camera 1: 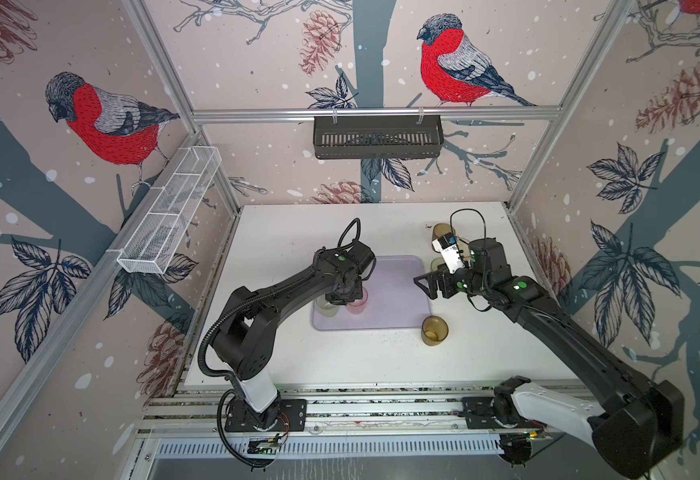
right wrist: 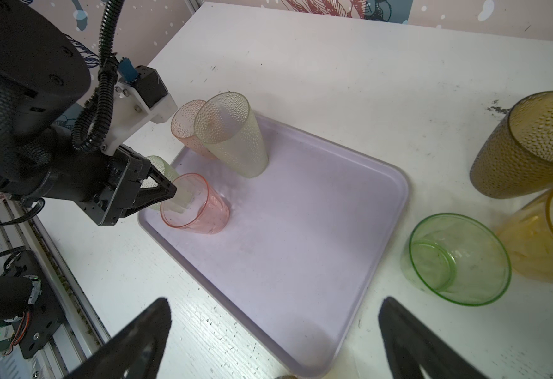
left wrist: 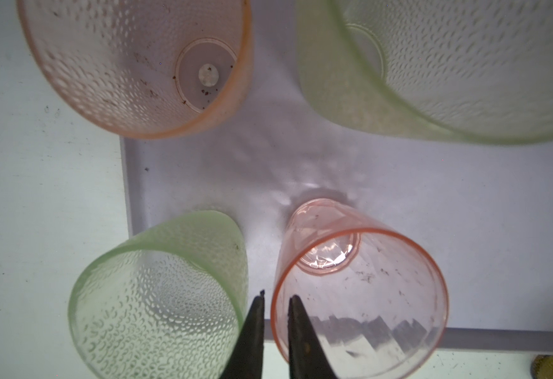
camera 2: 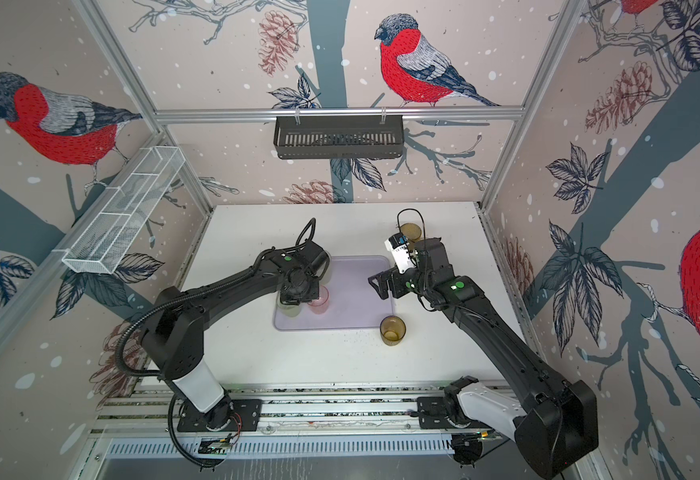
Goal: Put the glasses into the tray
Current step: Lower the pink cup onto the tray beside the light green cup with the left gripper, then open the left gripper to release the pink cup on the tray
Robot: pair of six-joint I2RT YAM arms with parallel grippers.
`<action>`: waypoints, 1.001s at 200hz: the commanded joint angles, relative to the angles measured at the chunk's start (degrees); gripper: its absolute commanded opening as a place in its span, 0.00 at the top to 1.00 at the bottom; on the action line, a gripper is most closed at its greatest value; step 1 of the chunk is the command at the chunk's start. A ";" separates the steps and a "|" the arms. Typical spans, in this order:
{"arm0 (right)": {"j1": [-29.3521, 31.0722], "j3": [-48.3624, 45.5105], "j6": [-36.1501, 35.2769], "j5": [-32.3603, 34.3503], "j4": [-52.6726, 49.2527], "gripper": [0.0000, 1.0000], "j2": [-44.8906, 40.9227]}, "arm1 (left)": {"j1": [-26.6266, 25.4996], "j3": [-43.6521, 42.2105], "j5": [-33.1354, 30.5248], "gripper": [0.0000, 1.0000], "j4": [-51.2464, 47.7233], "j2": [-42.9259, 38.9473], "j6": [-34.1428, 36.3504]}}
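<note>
Left jaws, slightly parted, straddle the rim of the pink glass [left wrist: 360,295], apparently freeing it upright on the tray [left wrist: 400,183]; right jaws spread, empty.

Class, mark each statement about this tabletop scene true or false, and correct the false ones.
1. The right pincer is wide open and empty. True.
2. The dark olive-brown glass by the tray's near right corner stands inside the tray. False: it stands on the table, outside the rim.
3. The left pincer straddles the rim of the smooth pink glass, which stands on the tray. True.
4. The bright green glass lies on its side. False: it stands upright on the table beside the tray.
</note>
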 commanded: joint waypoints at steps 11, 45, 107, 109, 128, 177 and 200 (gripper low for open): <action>-0.03 0.34 -0.09 0.34 1.00 0.01 0.22 | 0.11 0.78 -0.89 0.81 -1.06 0.00 -0.08; -0.04 0.16 -0.02 0.34 0.90 0.00 0.24 | 0.16 1.17 -0.82 0.80 -1.17 -0.14 -0.13; -0.04 -0.06 0.34 0.34 0.91 0.00 0.00 | 0.11 2.28 -1.60 0.76 -2.35 -1.27 -0.69; -0.04 -0.03 0.30 0.34 0.97 0.01 0.06 | 0.11 2.36 -1.69 0.76 -2.37 -1.29 -0.68; -0.04 0.00 0.52 0.43 0.86 0.00 0.02 | 0.11 2.86 -1.77 0.75 -2.81 -1.69 -0.93; 0.05 0.07 1.13 0.93 0.50 0.00 0.23 | 0.07 3.27 -1.47 0.69 -3.08 -3.40 -1.79; 0.05 0.18 1.48 1.04 0.28 0.01 0.17 | -0.06 3.33 -1.57 0.68 -3.15 -4.43 -2.15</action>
